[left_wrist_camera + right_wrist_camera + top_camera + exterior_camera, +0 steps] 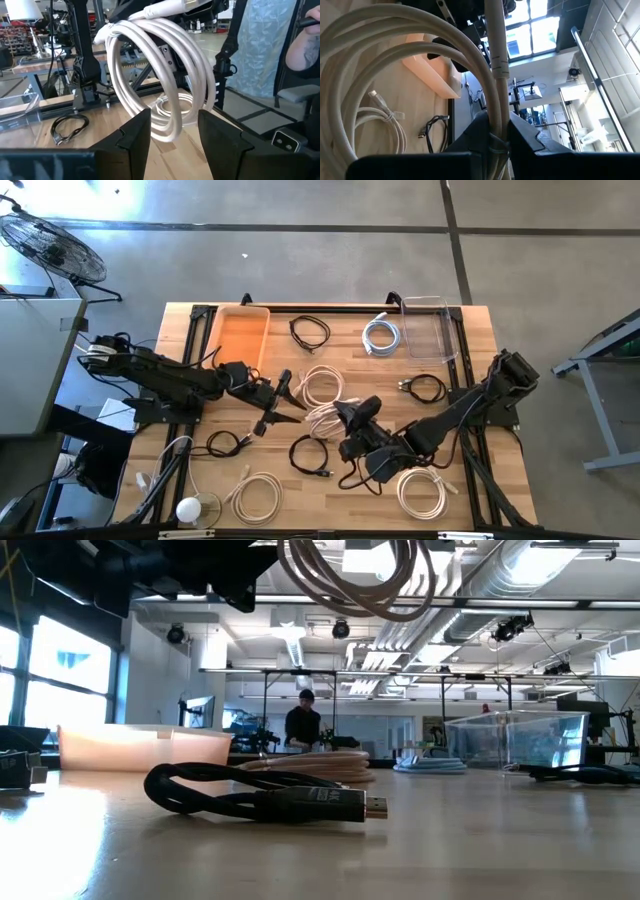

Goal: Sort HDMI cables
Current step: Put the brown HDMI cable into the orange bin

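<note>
A cream-beige coiled HDMI cable (pixel 325 419) is up in the air at mid table, and my right gripper (pixel 347 418) is shut on it. In the low view the cream-beige coiled HDMI cable (pixel 350 580) hangs at the top of the picture. My left gripper (pixel 287 398) is open, just to the table's left of the coil. In the left wrist view the coil (pixel 165 80) hangs right in front of the gap between that gripper's fingers, and I see no touch. Several other coiled cables lie flat on the table: black (pixel 310 332), silvery-white (pixel 381 335) and cream (pixel 320 385). My right gripper pinches several bundled strands of the cream coil (pixel 496 95) between its two fingers, which lie across the strands. It comes from the table's right, about level. The coil is lifted clear of the table and hangs below and in front of the fingers, its loops slack.
An orange tray (pixel 240 335) and a clear container (pixel 430 328) stand at the far edge. More coils lie near the front: black (pixel 308 455), black (pixel 225 443), cream (pixel 258 495), cream (pixel 422 490), and a black one (pixel 427 388) on the right. A person (pixel 303 725) stands in the room behind.
</note>
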Motion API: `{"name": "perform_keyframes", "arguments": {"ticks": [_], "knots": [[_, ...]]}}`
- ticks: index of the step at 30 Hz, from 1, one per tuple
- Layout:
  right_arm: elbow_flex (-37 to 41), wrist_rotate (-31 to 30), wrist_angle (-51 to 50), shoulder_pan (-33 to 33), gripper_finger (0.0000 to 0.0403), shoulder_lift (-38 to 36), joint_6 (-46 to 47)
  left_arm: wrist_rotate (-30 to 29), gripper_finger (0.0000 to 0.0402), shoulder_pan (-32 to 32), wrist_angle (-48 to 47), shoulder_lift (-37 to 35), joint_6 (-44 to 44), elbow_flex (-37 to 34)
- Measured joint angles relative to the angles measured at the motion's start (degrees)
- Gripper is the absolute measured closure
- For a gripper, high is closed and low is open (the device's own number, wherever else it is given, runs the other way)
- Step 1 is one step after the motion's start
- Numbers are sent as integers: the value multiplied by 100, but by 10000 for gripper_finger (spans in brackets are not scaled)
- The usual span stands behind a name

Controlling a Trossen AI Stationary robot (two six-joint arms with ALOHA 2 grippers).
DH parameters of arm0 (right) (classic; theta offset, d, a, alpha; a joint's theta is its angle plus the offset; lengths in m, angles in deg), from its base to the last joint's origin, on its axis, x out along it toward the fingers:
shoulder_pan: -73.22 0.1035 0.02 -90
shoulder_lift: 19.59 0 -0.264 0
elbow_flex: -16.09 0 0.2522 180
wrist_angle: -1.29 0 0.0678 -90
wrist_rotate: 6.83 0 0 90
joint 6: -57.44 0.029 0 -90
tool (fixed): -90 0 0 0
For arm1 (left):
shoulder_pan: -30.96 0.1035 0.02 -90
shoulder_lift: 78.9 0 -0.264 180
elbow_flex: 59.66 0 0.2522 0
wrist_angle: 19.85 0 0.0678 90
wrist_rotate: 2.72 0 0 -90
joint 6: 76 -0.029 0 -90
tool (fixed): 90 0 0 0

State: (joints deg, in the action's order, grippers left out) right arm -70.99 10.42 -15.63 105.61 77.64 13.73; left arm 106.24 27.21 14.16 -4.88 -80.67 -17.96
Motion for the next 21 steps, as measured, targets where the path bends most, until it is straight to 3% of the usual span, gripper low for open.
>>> {"name": "perform_keyframes", "arguments": {"ticks": [8, 12, 21], "knots": [[0, 306, 0, -169, 364, 0, 20, 8, 240, -1, -152, 0, 16, 0], [0, 304, 1, -213, 364, 0, 18, 282, 237, -1, -180, 2, -136, 0], [0, 516, 2, -227, 364, 0, 0, 221, 178, -1, -168, 2, -223, 0]]}}
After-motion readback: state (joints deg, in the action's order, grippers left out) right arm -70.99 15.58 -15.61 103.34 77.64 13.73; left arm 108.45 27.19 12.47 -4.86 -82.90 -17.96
